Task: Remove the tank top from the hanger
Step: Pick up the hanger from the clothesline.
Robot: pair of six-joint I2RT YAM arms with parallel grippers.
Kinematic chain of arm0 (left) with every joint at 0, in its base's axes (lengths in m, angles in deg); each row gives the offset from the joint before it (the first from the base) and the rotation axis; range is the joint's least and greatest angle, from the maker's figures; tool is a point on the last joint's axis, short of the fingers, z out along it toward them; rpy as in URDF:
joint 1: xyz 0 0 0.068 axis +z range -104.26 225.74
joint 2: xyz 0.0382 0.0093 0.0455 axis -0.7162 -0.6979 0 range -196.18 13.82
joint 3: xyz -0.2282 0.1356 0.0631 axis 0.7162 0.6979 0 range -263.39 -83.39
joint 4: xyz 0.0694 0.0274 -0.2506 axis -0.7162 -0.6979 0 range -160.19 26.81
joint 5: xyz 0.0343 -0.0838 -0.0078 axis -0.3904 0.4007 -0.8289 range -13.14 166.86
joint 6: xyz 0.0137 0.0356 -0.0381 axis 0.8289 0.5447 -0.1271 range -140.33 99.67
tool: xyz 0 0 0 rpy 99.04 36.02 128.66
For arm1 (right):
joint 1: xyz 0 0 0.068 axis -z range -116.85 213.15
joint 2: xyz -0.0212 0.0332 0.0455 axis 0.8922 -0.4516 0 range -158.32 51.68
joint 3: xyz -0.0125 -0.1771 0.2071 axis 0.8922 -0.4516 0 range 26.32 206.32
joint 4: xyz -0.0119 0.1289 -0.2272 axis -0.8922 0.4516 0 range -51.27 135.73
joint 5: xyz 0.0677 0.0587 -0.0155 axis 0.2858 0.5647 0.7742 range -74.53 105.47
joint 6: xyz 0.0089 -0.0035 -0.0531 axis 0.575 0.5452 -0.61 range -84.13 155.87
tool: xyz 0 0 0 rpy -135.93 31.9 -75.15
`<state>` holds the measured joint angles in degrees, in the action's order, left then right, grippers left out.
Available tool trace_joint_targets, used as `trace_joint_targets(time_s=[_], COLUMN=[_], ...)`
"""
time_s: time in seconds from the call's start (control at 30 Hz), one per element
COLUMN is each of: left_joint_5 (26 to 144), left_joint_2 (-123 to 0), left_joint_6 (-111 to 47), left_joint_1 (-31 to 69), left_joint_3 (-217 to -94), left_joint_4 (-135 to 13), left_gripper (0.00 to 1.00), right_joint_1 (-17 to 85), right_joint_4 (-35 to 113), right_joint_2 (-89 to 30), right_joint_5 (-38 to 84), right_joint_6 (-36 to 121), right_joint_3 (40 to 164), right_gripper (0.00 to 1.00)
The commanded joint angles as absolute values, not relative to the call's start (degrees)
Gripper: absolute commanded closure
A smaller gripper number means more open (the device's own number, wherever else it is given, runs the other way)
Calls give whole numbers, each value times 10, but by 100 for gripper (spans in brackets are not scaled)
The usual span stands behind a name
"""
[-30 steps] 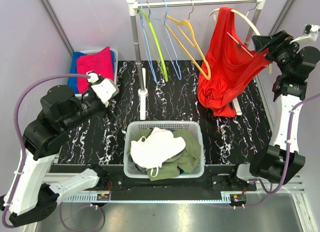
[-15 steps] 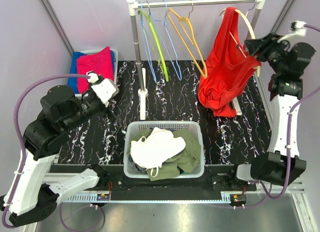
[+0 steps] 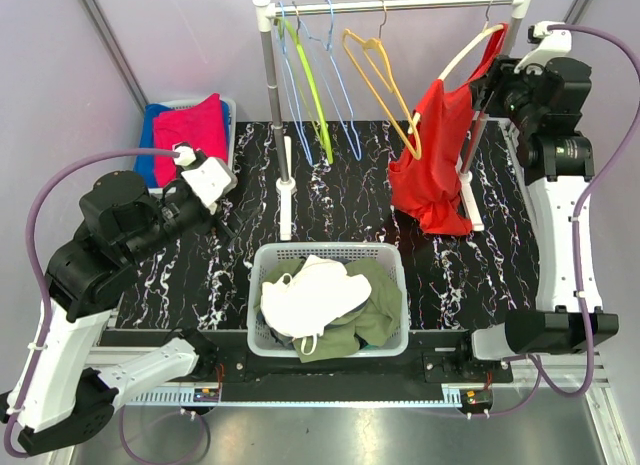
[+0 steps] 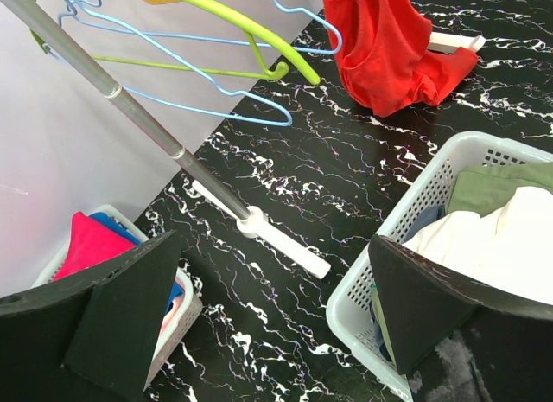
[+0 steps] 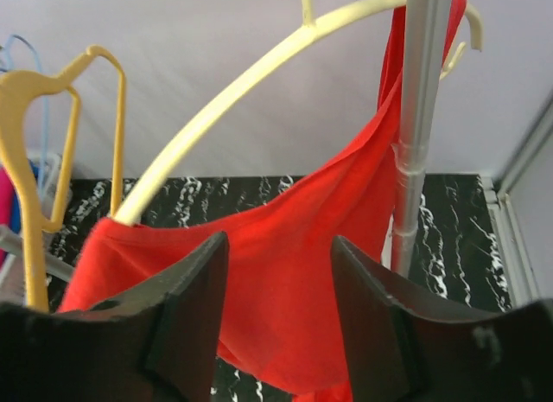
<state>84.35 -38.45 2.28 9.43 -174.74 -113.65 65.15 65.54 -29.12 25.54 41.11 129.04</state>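
Right wrist: tank top (image 5: 285, 272) on cream hanger (image 5: 259, 65), beside the rail post (image 5: 419, 117).
Right gripper (image 5: 279, 246) parted, empty; left gripper (image 4: 274, 242) wide, empty, its view showing the hem heaped on table (image 4: 346, 186).

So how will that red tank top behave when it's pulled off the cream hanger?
Probably floppy: the red tank top sags from the cream hanger and bunches on the table. Likely light, being thin fabric. It may snag, since a strap loops over the hanger's end.
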Motion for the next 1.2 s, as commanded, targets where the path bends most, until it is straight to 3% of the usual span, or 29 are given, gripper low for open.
trace_joint_targets(time_s=[0.0, 0.2, 0.53, 0.8, 1.17], left_joint_5=[844, 845, 842, 849, 859], left_joint_2=[-387, -383, -365, -360, -366], left_joint_6=[21, 25, 30, 29, 22], left_joint_1=[99, 102, 107, 107, 115], left_joint_3=[-1762, -1757, -1744, -1739, -1749], left_joint_4=[-1102, -1102, -1101, -1101, -1102], left_gripper=[1, 1, 1, 1, 1], right_joint_1=[618, 557, 476, 449, 443], right_joint_4=[706, 688, 761, 757, 733], right_joint_2=[-305, -299, -365, -341, -309], right_joint_5=[186, 168, 34, -71, -105], right_joint_6=[381, 427, 410, 362, 332], right_joint_3=[1342, 1367, 1474, 1439, 1391], right_gripper=[36, 20, 20, 20, 17])
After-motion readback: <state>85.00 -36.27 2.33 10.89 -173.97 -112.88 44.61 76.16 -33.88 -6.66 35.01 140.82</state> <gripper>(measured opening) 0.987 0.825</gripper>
